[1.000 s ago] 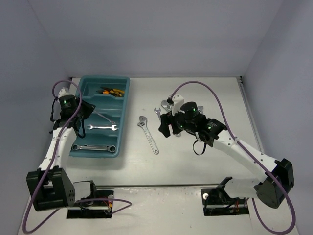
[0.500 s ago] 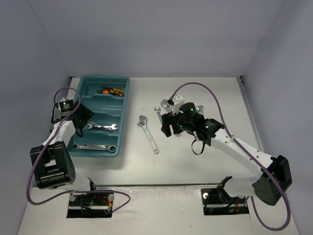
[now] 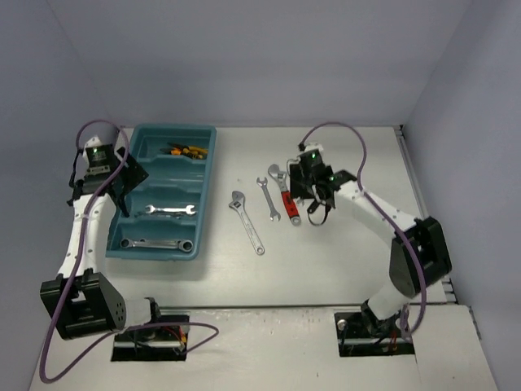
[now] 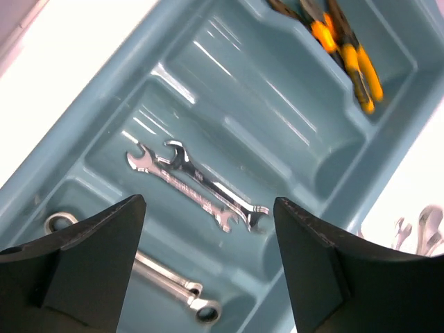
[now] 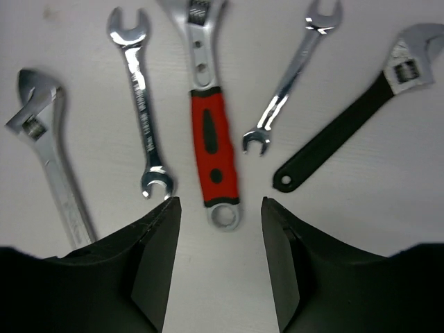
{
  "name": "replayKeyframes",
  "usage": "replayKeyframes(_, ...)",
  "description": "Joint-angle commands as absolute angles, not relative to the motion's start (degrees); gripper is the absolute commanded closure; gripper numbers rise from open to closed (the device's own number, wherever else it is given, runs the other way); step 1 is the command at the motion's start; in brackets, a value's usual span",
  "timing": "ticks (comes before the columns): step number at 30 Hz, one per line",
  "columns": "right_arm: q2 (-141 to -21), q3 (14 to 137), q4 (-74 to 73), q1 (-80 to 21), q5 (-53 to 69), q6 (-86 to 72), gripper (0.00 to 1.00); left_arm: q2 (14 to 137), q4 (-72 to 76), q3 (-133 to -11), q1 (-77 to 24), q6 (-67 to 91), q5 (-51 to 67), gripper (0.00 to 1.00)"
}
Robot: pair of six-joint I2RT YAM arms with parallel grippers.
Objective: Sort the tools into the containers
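Note:
The teal tray lies at the left, its long containers seen from close in the left wrist view. One compartment holds two silver open-end wrenches, the one beside it two ring wrenches, the far one orange-handled pliers. My left gripper hangs open and empty above them. My right gripper is open just above the ring end of a red-handled adjustable wrench, holding nothing. Beside that wrench lie a silver adjustable wrench, an open-end wrench, a small wrench and a black-handled adjustable wrench.
In the top view the silver adjustable wrench, open-end wrench and red-handled wrench lie in a row mid-table; the right arm covers the tools further right. Walls close the table on three sides.
My left gripper opened, let a wrench drop into the tray and pulled back to the left. My right arm swung back towards the far right, uncovering the wrenches, and its jaws narrowed.

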State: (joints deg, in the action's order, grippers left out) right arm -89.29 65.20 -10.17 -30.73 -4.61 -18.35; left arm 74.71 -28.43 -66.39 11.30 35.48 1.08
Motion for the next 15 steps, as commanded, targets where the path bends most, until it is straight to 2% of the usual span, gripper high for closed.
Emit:
replayKeyframes(1,-96.29,72.72,-11.43,-25.97,-10.59,-24.41,0.54,69.75,-37.17,-71.15,4.01,28.12,-3.9,0.29)
replayKeyframes(5,-103.78,77.89,-12.65,-23.59,-11.06,-26.69,0.56,65.25,-39.01,-69.45,-4.65,27.06,-5.79,0.29)
replayKeyframes(15,-120.0,90.34,-16.98,-21.94,-13.69,-31.05,0.62,53.84,-43.55,-64.22,-13.93,28.07,-6.21,0.28)
